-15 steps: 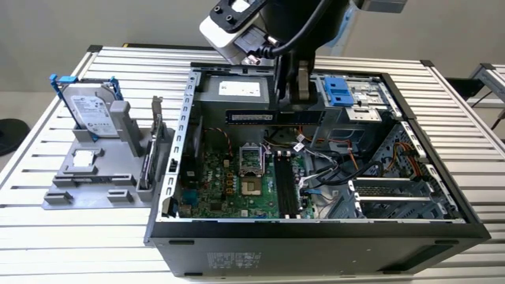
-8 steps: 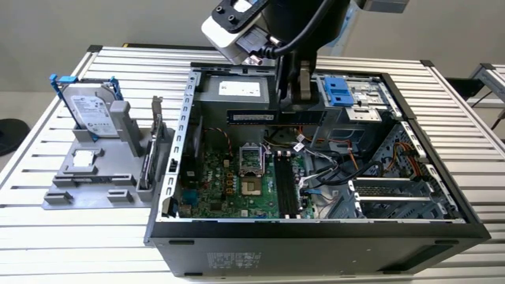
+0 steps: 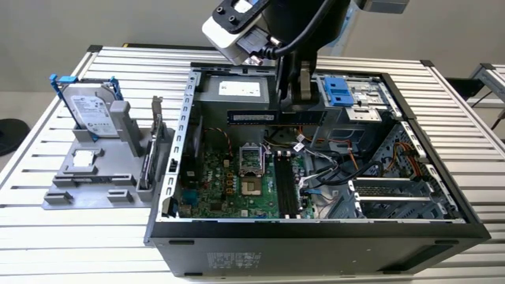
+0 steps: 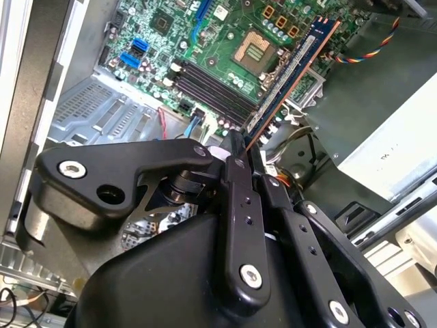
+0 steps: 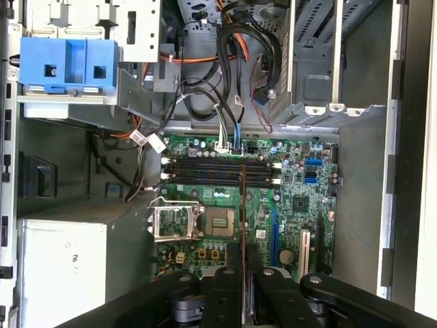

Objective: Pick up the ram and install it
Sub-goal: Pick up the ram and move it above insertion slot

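The ram (image 3: 252,117) is a long dark stick with black chips, held level above the open computer case (image 3: 316,234). My gripper (image 3: 297,107) is shut on the stick near its middle. In the second wrist view the ram (image 4: 290,72) reaches out from my gripper (image 4: 242,147) over the green motherboard (image 4: 225,34). The first wrist view shows the ram (image 5: 244,205) edge-on as a thin line running from my gripper (image 5: 244,258) toward the black memory slots (image 5: 205,172). The stick hangs above the board, apart from the memory slots (image 3: 285,183).
A silver hard drive in a blue bracket (image 3: 91,112) and an upright expansion card (image 3: 155,136) stand on a grey fixture at the exterior view's left. Inside the case are the processor socket (image 3: 248,157), loose cables (image 3: 332,163), a blue drive caddy (image 3: 337,92) and the power supply (image 3: 233,89).
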